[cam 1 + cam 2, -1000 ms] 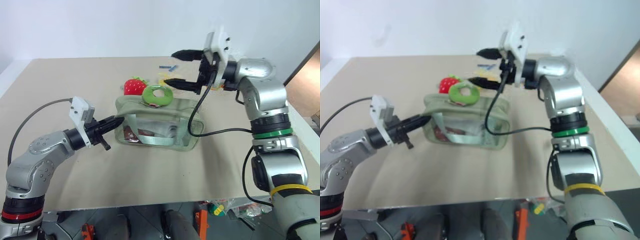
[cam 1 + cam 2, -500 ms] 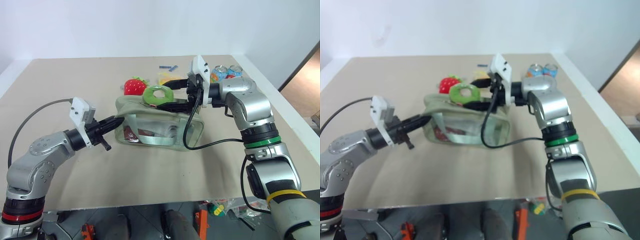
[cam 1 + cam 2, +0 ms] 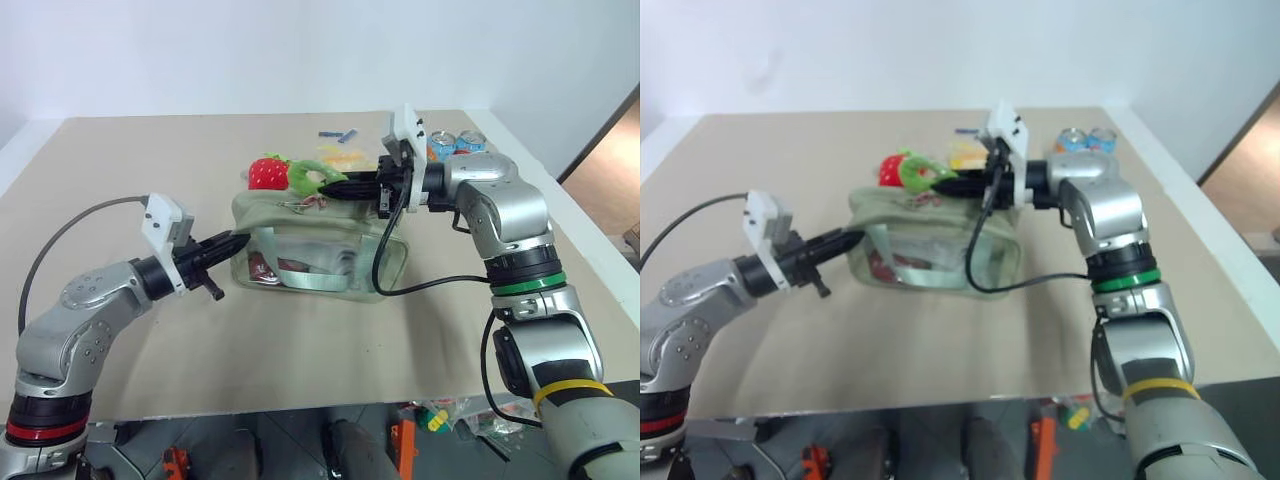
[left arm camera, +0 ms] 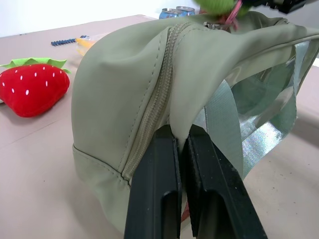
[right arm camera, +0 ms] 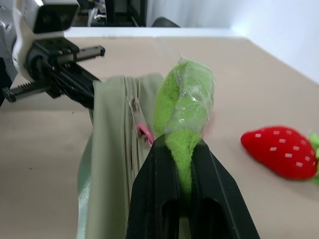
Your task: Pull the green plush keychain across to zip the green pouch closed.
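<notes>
Right hand (image 5: 185, 149) clenched on the green plush keychain (image 5: 185, 107) above the green pouch (image 3: 320, 245) on the counter (image 3: 300, 350), left hand (image 4: 184, 144) pinching the pouch's end; soft plush may slip, or pouch drag along if pulled hard.

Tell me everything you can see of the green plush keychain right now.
The small lime-green plush keychain looks fuzzy, with a glossy clear film over its upper part. It stands on edge above the top of the sage-green fabric zip pouch, squeezed between the right gripper's black fingers, which are shut on it. A pink metal clip hangs from it toward the pouch's zipper line. The red plush strawberry lies just to the left of it, apart. Its markings cannot be made out.
</notes>
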{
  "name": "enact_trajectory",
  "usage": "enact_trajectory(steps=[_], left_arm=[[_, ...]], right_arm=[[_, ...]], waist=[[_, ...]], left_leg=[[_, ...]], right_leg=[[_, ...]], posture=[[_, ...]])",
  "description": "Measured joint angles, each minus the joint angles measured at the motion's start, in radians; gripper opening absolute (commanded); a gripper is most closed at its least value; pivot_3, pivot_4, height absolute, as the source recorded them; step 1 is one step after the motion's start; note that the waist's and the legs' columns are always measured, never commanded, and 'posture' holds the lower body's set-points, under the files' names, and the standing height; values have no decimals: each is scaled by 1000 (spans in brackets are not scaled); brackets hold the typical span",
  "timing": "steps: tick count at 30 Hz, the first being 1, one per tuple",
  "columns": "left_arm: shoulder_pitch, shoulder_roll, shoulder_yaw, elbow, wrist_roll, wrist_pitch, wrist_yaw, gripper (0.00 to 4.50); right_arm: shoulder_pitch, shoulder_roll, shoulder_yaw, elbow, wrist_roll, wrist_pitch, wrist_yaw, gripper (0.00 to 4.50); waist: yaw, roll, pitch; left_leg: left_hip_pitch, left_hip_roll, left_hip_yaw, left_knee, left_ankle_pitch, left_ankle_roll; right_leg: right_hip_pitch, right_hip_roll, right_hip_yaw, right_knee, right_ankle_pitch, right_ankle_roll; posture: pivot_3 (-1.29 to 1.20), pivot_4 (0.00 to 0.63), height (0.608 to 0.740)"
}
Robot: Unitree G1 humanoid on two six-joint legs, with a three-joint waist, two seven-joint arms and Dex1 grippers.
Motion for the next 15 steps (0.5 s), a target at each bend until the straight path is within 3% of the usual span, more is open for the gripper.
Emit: enact_trajectory(steps=[15], left_arm=[[-63,-53,-2,60,-1,20,84,0]], right_arm=[[37,-179,-56,-76,-25,-157,-3,17]], waist=[[1,0,0]], left_leg=[[0,-1,0,0,0,0]], right_leg=[[0,0,0,0,0,0]], posture=[[0,150,740]])
